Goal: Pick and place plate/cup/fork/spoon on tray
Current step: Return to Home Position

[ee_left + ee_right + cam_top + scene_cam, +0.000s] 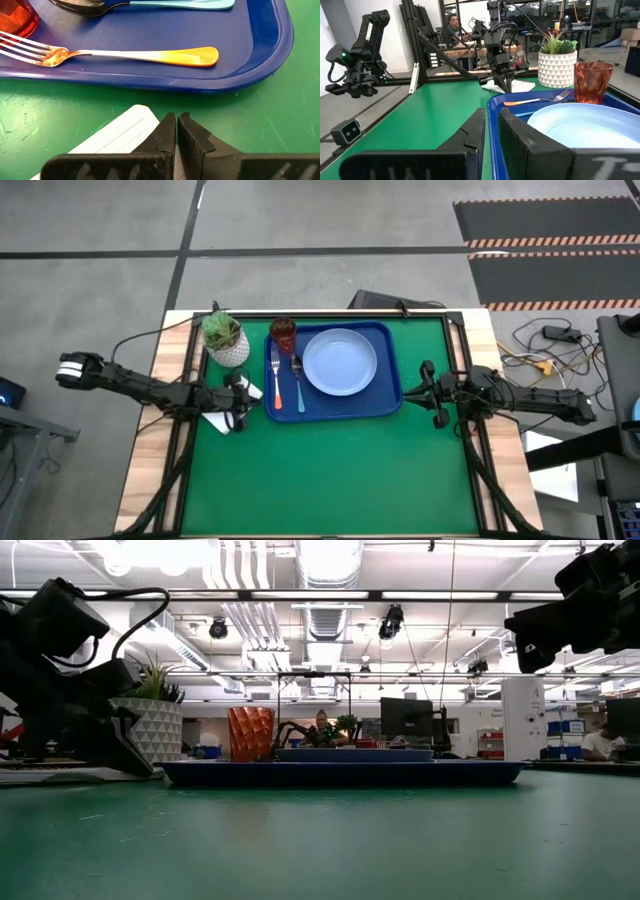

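Four pieces sit on the deep-blue tray (388,385): a round light-blue plate (340,361), a dark-red cup (283,332), an orange-handled fork (275,376) and a blue-handled spoon (298,382), while the left gripper (238,420), shut and empty, and the right gripper (441,418), nearly closed on nothing, flank it.

Tray (390,370) holds plate (340,361) right — fork (275,376), spoon (298,383), cup (283,333) left.
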Tool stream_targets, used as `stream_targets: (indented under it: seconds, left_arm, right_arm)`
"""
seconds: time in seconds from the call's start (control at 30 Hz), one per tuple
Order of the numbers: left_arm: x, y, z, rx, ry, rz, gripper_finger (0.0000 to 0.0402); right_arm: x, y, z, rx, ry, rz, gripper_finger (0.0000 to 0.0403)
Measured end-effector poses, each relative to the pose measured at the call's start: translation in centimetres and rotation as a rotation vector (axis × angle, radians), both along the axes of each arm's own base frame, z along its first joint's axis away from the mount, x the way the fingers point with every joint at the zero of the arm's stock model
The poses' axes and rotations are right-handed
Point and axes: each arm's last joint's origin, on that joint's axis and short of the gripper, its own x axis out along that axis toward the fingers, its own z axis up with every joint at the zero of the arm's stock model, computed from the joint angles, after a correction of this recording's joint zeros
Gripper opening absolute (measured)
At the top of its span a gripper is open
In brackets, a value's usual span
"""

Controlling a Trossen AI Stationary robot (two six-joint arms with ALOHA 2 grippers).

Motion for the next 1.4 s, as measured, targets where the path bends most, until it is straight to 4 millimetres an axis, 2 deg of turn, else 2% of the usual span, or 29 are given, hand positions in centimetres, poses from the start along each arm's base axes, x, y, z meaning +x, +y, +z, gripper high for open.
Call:
stream_targets:
  seconds: [1.4]
  left_arm:
    - [0.4,-0.03,0.29,-0.003,-0.048,0.0,0.0]
  right_arm:
    - [-0.01,0.0,0.12,-0.001,-0.004,0.0,0.0043]
